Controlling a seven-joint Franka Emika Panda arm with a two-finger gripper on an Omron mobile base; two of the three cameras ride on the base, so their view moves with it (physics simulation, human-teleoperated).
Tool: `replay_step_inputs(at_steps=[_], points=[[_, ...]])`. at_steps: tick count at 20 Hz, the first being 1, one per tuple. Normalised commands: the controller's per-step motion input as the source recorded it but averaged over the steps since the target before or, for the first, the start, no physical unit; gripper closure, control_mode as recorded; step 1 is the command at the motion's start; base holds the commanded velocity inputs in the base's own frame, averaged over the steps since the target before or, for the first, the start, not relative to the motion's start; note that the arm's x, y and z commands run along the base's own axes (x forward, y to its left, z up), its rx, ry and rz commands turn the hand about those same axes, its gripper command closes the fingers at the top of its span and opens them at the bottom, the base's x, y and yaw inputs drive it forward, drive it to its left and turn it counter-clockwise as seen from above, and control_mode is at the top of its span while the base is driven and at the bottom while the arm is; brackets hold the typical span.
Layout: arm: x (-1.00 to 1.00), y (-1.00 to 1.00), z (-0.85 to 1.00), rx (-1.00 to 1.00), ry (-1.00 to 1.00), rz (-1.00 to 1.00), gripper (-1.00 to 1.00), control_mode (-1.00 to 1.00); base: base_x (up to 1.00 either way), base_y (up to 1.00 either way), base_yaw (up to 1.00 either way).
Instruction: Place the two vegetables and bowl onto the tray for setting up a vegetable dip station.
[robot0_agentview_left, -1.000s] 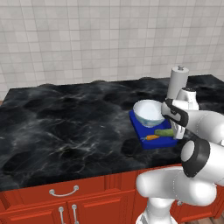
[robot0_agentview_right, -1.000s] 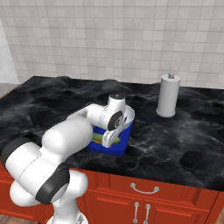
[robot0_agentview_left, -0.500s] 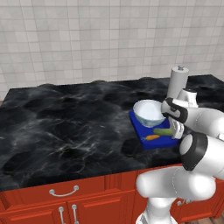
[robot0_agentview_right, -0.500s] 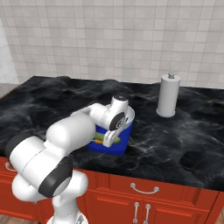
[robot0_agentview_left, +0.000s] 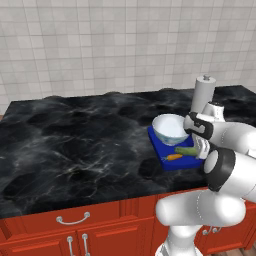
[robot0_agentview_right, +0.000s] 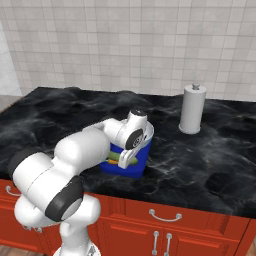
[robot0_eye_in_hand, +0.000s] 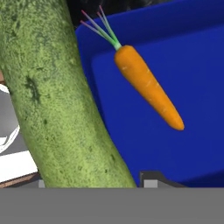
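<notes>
One vegetable lies on the blue tray (robot0_agentview_left: 159, 149) on the black marble counter (robot0_agentview_left: 75, 135): the carrot (robot0_agentview_left: 174, 157) near its front edge; the green cucumber (robot0_agentview_left: 186, 150) is held in the gripper (robot0_agentview_left: 201, 148) above it. Behind them the white bowl (robot0_agentview_left: 169, 128) sits on the tray's back half. Close up, the cucumber (robot0_eye_in_hand: 57, 100) fills the near side and the carrot (robot0_eye_in_hand: 148, 87) rests flat on the blue floor, apart from it. The jaws grip the cucumber. Right of everything stands a paper towel roll (robot0_agentview_right: 192, 109).
</notes>
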Motion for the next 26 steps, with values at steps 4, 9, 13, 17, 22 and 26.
replay_step_inputs(at_steps=[4,9,13,17,22,26], points=[[0.0,0.03,-0.11,0.0,0.0,0.0,1.0,-1.0,0.0,0.0,0.0],[0.0,0.01,-0.06,0.0,0.0,0.0,1.0,-1.0,0.0,0.0,0.0],[0.0,0.0,-0.03,0.0,0.0,0.0,1.0,-1.0,0.0,0.0,0.0],[0.0,0.0,-0.03,0.0,0.0,0.0,-1.0,-1.0,0.0,0.0,0.0],[0.0,0.0,-0.01,0.0,0.0,0.0,-1.0,-1.0,0.0,0.0,0.0],[0.0,0.0,0.0,0.0,0.0,0.0,-1.0,-1.0,0.0,0.0,0.0]])
